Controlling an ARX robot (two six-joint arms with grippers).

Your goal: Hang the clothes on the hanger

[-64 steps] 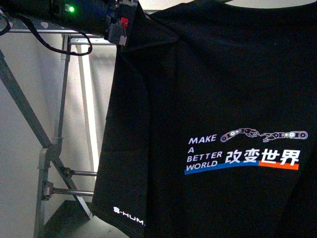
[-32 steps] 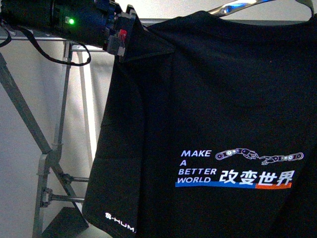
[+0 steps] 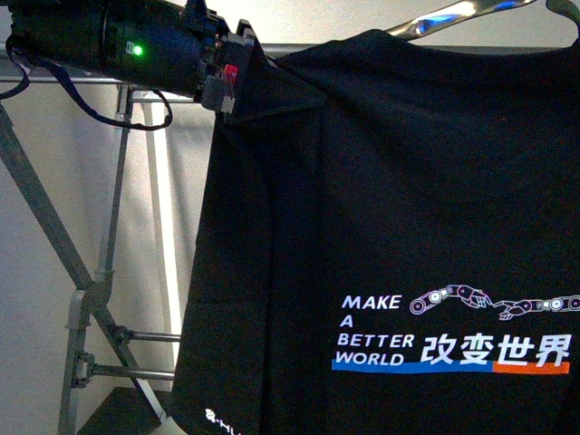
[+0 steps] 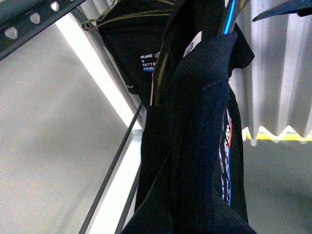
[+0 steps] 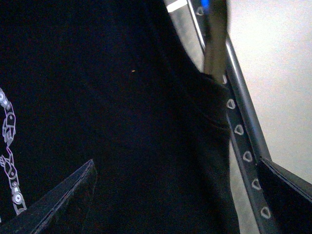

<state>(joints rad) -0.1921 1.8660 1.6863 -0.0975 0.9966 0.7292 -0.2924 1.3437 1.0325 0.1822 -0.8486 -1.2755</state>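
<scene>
— Well, what's the biggest thing in view?

— That's the grey metal clothes rack (image 3: 45, 227). Its diagonal leg runs down the left of the front view, with thin bars crossing low down. Its top rail, punched with small heart-shaped holes, passes along the top.

— And the shirt?

— The black short-sleeved T-shirt (image 3: 408, 181) hangs in front of the rack and fills the right of the front view, with its shoulder line up at rail height. Low on it are white "MAKE A BETTER WORLD", Chinese characters, a robot-arm drawing and a blue-and-orange stripe.

— What has hold of it?

— The left gripper (image 3: 234, 80) is at the shirt's upper corner, right by the rail, pinched onto the shoulder cloth, which creases there. The sleeve hangs below it.

— The other one?

— The right gripper (image 5: 175, 168) shows only in its own wrist view. Its two dark fingers are spread wide, the shirt's cloth fills the gap between them, and the holed rail runs just beside the cloth. I cannot tell whether either finger touches.

— Anything smaller?

— A shiny wire coat hanger (image 3: 453, 14) pokes out above the collar. The left wrist view shows another black printed shirt (image 4: 131, 48) hanging beneath the rail. A green light (image 3: 138, 49) glows on the left arm.
</scene>
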